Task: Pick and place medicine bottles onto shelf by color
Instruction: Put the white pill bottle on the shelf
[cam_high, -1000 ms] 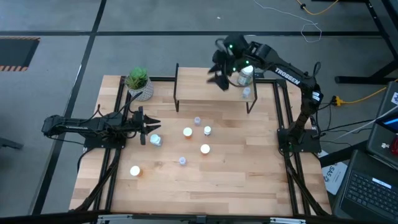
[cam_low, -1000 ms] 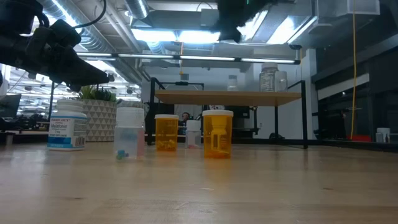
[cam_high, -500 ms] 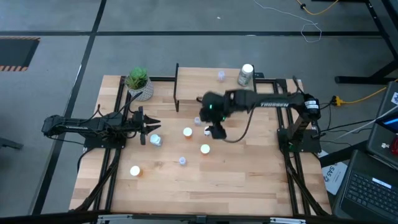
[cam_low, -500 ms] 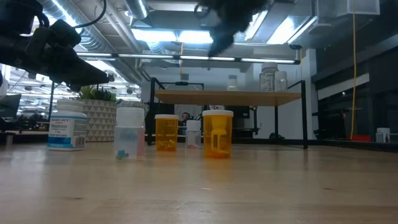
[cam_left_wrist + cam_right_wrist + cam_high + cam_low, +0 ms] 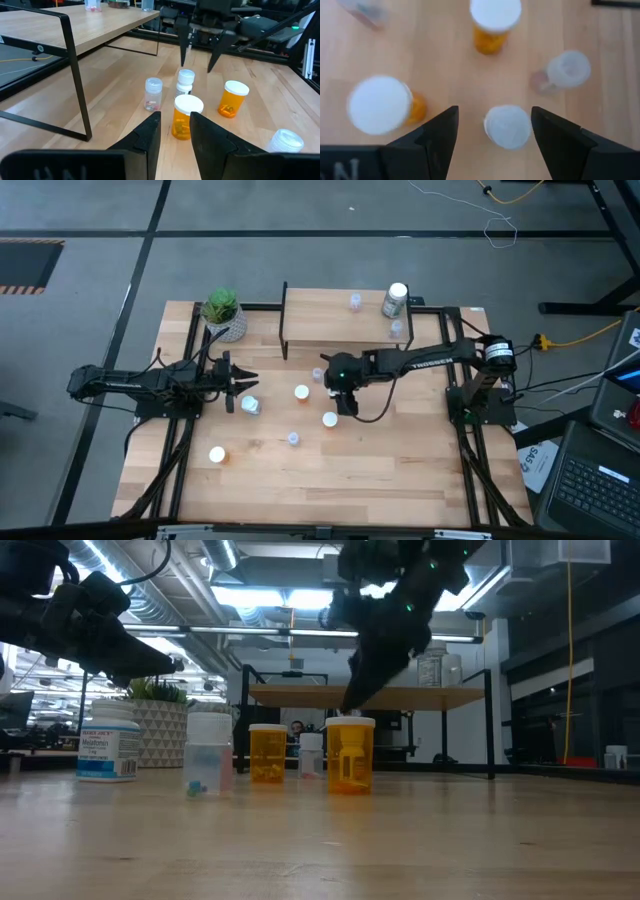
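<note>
The light-wood shelf (image 5: 330, 320) stands at the table's far side and carries a larger greenish bottle (image 5: 396, 300) and two tiny clear ones (image 5: 355, 302). Orange bottles (image 5: 301, 392) (image 5: 329, 419) (image 5: 216, 454) and tiny clear ones (image 5: 318, 375) (image 5: 293, 438) stand upright on the tabletop. My right gripper (image 5: 494, 114) is open and points down over a small white-capped bottle (image 5: 508, 126), with a finger on either side of it and its fingertips just above the cap (image 5: 186, 76). My left gripper (image 5: 243, 387) is open and empty at the table's left, beside a white bottle (image 5: 250, 406).
A green plant in a white pot (image 5: 222, 310) stands at the far left beside the shelf. Orange bottles (image 5: 495, 22) (image 5: 382, 105) and a clear one (image 5: 562, 72) stand close around my right gripper. Black frame rails (image 5: 185, 450) run along the table's left and right sides.
My right gripper has left the shelf's left-middle part, gone toward the table's near edge, and come down over the bottles in the table's middle, still open and empty. No bottle has moved.
</note>
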Robot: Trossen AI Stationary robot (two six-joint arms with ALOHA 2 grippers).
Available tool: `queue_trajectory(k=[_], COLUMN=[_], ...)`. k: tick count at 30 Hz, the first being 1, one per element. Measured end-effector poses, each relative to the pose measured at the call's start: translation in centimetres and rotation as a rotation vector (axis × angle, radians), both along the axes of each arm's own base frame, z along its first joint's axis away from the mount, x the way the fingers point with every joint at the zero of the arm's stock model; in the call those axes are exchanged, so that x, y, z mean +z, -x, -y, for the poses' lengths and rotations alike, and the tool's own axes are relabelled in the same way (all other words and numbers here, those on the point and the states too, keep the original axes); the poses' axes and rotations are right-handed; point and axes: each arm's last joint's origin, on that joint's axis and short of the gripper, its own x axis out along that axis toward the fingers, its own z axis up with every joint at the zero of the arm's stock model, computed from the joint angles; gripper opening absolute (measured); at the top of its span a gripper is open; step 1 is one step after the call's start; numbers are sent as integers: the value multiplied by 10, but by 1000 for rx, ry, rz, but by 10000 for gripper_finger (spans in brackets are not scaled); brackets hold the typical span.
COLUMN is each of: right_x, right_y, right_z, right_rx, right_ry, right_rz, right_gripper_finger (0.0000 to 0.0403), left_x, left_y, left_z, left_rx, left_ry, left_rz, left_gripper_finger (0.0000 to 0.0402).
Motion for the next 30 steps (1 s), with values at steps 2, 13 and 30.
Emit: queue_trajectory(k=[2,13,30], right_x=[-4,-19,-30], right_y=[2,6,10], right_z=[0,1,3], right_rx=[-17,-34,-92], right_ry=[15,48,73], right_rz=[-8,17,46], right_gripper_finger=[251,251,229], left_x=[0,0,0], left_y=[0,0,0], left_z=[0,0,0], left_rx=[0,0,0], left_ry=[0,0,0], left_rz=[0,0,0], left_gripper_finger=[98,98,98])
